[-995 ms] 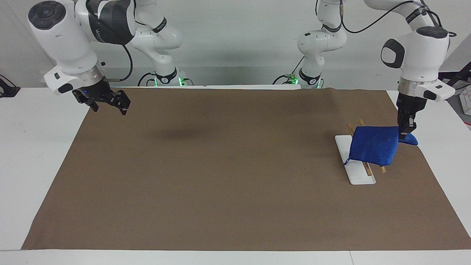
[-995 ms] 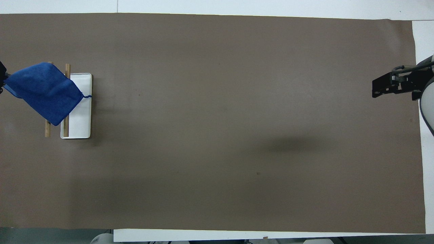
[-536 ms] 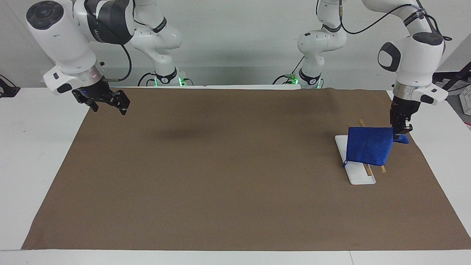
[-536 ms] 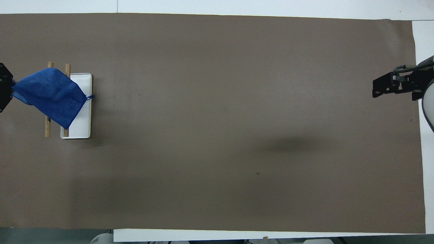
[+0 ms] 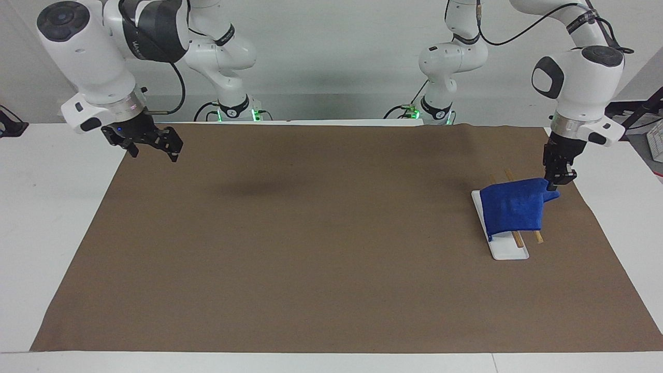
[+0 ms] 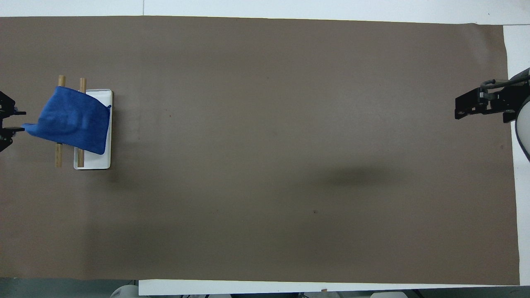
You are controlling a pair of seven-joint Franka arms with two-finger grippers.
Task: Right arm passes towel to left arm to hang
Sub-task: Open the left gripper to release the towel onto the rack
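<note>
Letting go of one corner of the towel point(image 5: 513, 208) draped over the rack point(image 5: 503, 247), the left end effector point(image 5: 555, 183) hangs at the table point(image 5: 41, 207) edge; the right end effector point(image 5: 150, 142), fingers apart, waits.

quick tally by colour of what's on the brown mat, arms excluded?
Blue: 1, the towel, draped over the rods, one corner at the left gripper.
White: 1, the base plate.
Wood: 2, the two rods.
Total: 4.
The right gripper waits over the mat's other end, holding nothing.
</note>
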